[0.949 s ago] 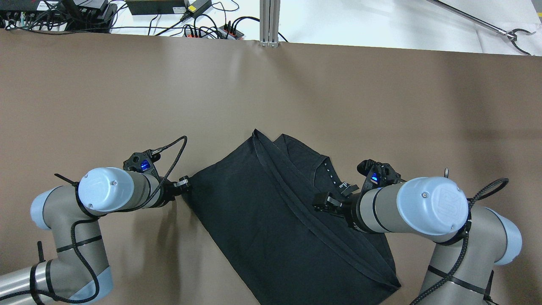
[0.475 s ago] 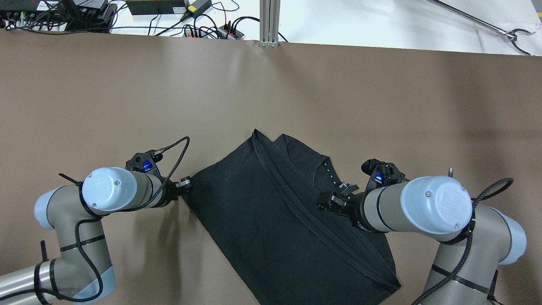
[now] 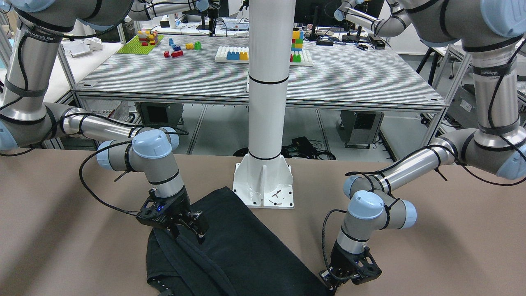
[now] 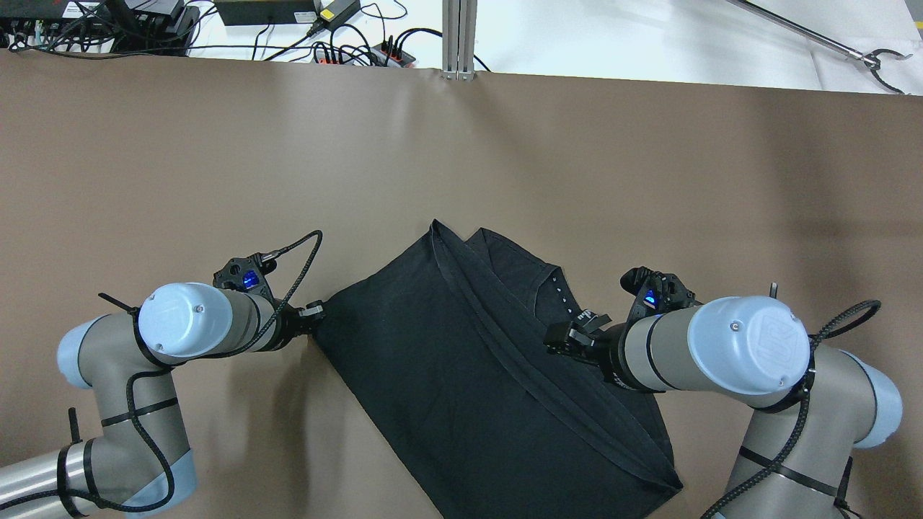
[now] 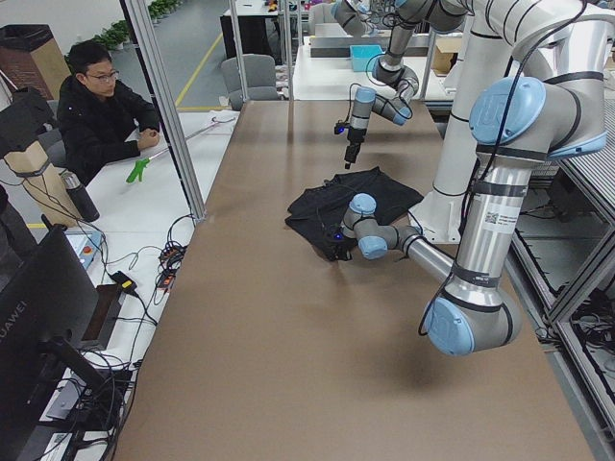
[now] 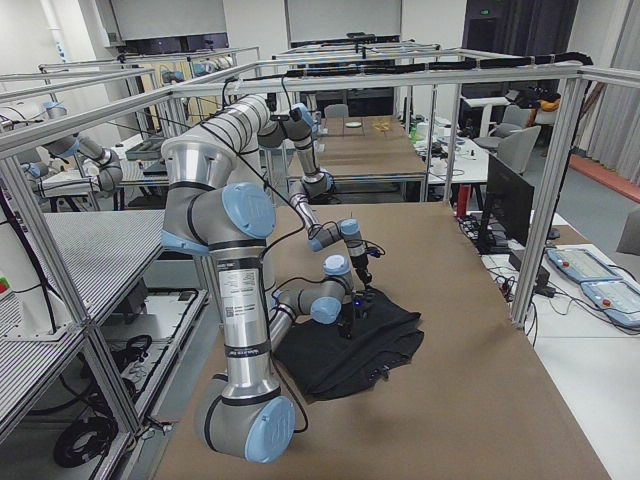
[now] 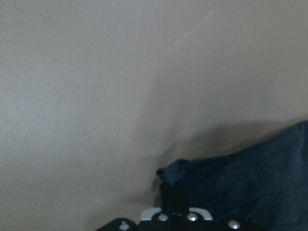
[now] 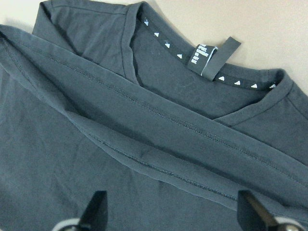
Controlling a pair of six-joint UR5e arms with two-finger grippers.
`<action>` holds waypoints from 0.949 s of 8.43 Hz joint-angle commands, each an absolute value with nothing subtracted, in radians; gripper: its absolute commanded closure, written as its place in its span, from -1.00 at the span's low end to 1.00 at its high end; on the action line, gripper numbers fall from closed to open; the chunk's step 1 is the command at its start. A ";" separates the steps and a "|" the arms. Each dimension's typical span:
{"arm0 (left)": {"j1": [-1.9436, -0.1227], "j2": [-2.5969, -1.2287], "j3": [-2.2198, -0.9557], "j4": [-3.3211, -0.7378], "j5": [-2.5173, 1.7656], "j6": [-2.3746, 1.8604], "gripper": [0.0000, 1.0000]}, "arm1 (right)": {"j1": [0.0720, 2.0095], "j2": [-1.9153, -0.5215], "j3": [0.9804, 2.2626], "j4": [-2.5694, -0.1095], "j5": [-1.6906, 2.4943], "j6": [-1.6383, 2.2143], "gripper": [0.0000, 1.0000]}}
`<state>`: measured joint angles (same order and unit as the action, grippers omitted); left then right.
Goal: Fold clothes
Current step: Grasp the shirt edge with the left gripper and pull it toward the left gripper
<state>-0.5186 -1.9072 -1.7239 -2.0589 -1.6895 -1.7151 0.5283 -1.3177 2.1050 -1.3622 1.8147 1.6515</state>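
The clothes [image 4: 461,360] are one black shirt lying part-folded on the brown table, with a hemmed fold running diagonally and the collar with its tag [image 8: 211,60] showing. My left gripper [image 4: 315,315] is low at the shirt's left corner and shut on that corner [image 7: 173,174]; it also shows in the front view [image 3: 328,283]. My right gripper [image 4: 559,339] hovers over the shirt [image 3: 246,255] near the collar, open and empty. Its fingertips [image 8: 98,204] are spread wide above the fabric [image 8: 144,120].
The white pillar base [image 3: 263,181] stands just behind the shirt at the robot's side. Bare brown table [image 4: 461,158] lies beyond the shirt and to both sides. Cables and power strips [image 4: 346,43] sit past the far edge. A person [image 5: 96,106] sits off the table.
My right arm has drawn slightly back to the right, its gripper still open over the shirt. The left gripper and the shirt's corner have barely moved.
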 commanded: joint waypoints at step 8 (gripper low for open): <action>-0.831 -2.368 -1.206 -2.057 -1.824 -1.485 1.00 | 0.560 -1.316 2.100 -1.382 1.818 1.651 -0.90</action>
<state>-0.7617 -2.1154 -1.4917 -2.0540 -1.7994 -1.5093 0.5508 -1.3162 2.1001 -1.3779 1.8193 1.6513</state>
